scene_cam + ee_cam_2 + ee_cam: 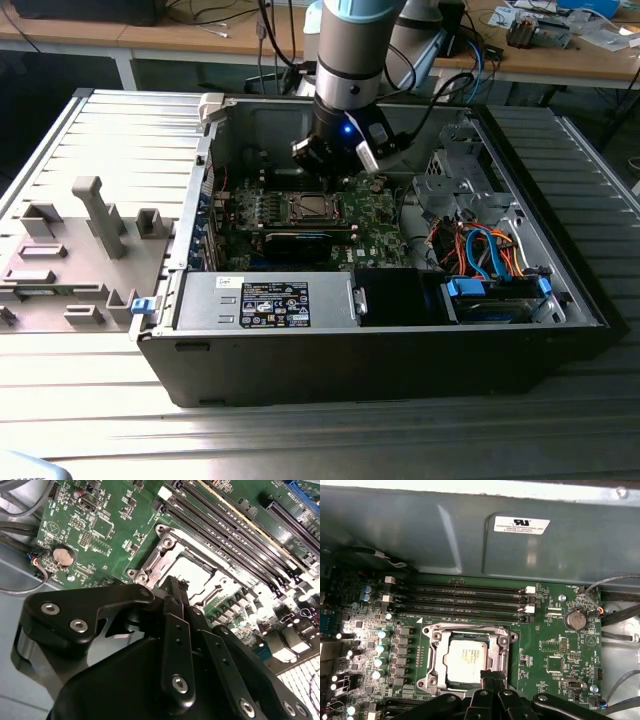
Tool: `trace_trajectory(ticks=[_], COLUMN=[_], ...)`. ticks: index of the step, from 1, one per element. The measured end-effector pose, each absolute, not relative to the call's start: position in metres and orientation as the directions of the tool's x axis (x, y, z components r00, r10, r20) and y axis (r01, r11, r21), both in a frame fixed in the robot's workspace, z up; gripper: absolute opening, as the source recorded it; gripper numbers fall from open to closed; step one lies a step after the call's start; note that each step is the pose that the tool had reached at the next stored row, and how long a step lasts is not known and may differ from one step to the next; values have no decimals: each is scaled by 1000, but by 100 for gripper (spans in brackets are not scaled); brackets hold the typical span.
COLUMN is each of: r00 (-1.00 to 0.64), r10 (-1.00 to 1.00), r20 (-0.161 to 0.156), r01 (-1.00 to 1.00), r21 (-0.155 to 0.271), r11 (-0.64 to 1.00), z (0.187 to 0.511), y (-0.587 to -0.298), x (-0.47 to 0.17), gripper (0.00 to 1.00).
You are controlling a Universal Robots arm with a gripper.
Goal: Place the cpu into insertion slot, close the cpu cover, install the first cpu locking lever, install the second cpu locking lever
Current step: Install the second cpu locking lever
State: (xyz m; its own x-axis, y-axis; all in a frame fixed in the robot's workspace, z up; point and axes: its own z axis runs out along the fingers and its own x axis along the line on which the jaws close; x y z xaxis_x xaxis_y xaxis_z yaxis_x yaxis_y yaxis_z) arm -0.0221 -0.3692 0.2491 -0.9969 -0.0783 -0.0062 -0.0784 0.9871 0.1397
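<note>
Silvery cpu [465, 660], one, socketed.

Legible text: "BATTERY" on the board; stickers' small print too blurred.

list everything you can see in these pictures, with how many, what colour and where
computer case: one, black, lying open on the metal table
table: one, grey ribbed metal, under the case
motherboard: one, green, on the floor of the case
cpu: one, silvery, sitting in the insertion slot
cpu cover: one, silver frame, lying around the cpu
memory slots: four, black, in a row beside the socket
coin battery: one, silver, on the motherboard
power supply: one, grey with a label, at the case's near wall
cables: a bundle, orange and blue, at the exterior view's right
grey fixture: one, on the table at the exterior view's left
gripper: one, black, just above the socket's edge
</note>
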Motion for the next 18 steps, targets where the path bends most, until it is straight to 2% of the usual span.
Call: trace_trajectory(ticks=[8,12,18], r00=[-997,-997,-997], r10=[-78,-78,-78], r20=[-6,-7,-9], r01=[-79,-78,-78], r21=[140,145,171], r11=[987,986,982], z=[253,251,247], y=[-369,-393,-409], x=[-22,-22,-31], gripper=[11,11,11])
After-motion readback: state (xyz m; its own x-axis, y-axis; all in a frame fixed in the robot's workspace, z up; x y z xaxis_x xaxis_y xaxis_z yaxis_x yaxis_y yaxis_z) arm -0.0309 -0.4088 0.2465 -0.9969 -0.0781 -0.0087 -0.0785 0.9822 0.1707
